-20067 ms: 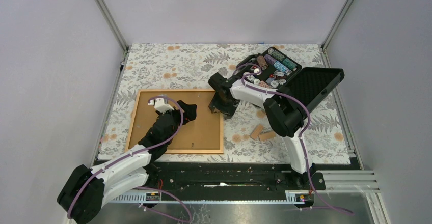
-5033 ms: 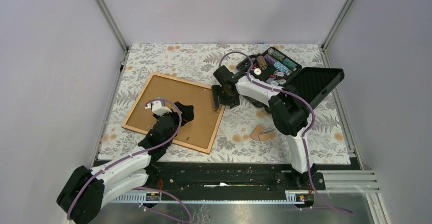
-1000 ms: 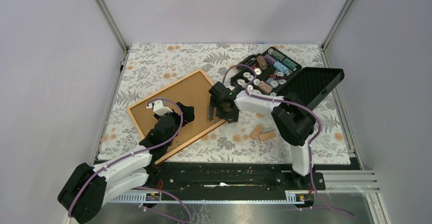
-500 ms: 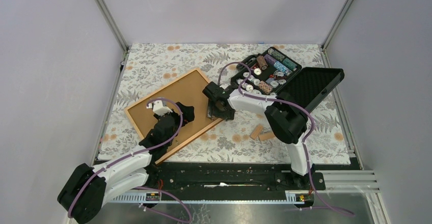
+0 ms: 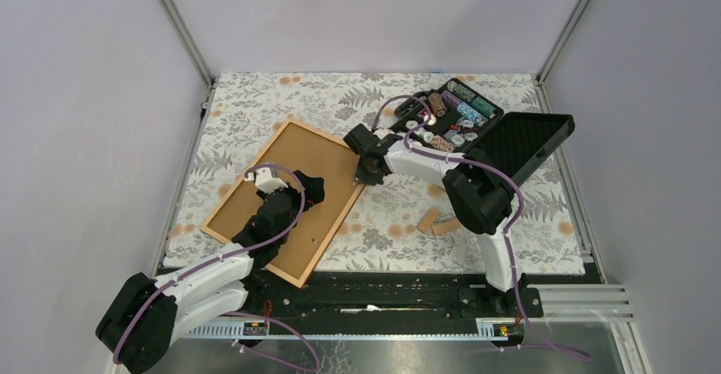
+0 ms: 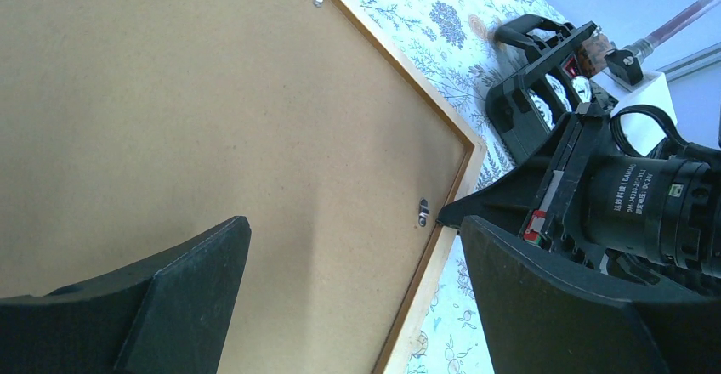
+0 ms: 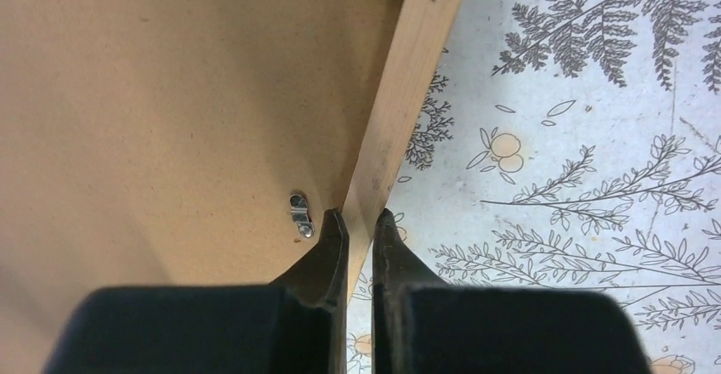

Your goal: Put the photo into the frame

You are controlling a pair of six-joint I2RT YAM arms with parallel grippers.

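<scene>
The frame [image 5: 247, 174] lies face down and slanted on the floral cloth, with its brown backing board [image 5: 319, 157] facing up. My right gripper [image 5: 367, 174] is shut on the frame's light wooden border [image 7: 408, 93] near a corner, one finger on each side of the strip [image 7: 361, 214]. A small metal clip [image 7: 300, 214] sits on the board just beside the inner finger. My left gripper [image 6: 353, 225] hangs wide open over the backing board [image 6: 212, 119], holding nothing. From there the border [image 6: 414, 319] and the same clip [image 6: 422, 212] show. The photo is out of view.
An open black case [image 5: 446, 119] full of small rolls and round pieces stands at the back right, its lid [image 5: 527, 140] folded out to the right. Two small tan blocks [image 5: 435, 221] lie on the cloth in front of the right arm.
The right gripper's jaws have closed on the frame's border. The frame has turned on the cloth to a steeper slant, its near corner now close to the front edge. The left gripper stays open.
</scene>
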